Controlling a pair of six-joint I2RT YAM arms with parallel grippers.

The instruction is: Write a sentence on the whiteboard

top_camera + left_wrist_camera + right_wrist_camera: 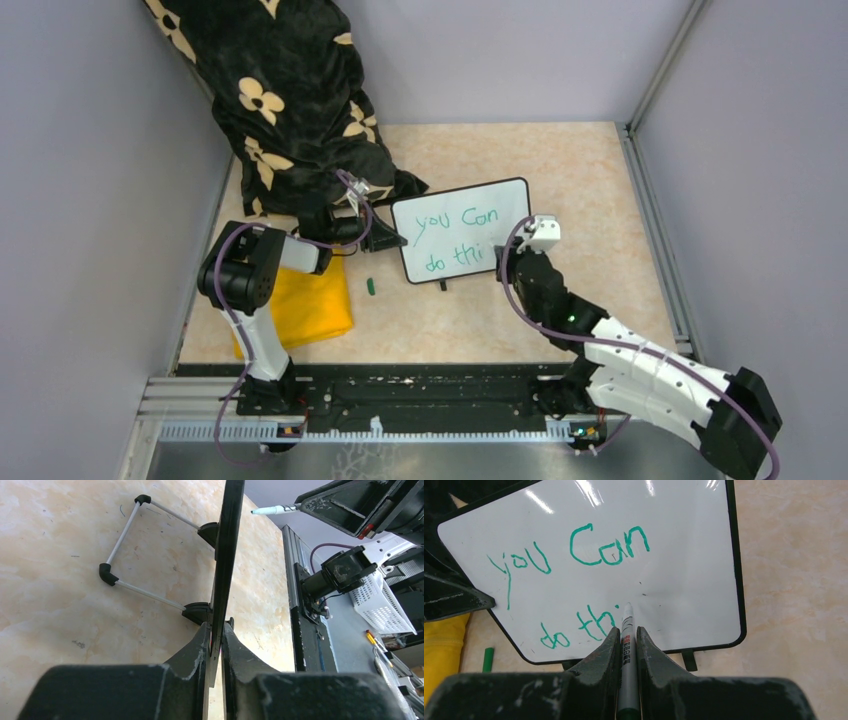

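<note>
Whiteboard (460,228): stood on worktop (590,180), left edge clamped in left pincer (218,630) to steady it. Right pincer (627,630) gripped marker (626,617), tip at board beside "do thi"; sentence (572,550) unfinished.

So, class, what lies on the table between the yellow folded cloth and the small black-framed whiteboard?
A small green marker cap lies there, apart from both, clearest in the top view.

Robot lab cell: grey partition walls (90,200), aluminium mounting rail (450,432).
</note>
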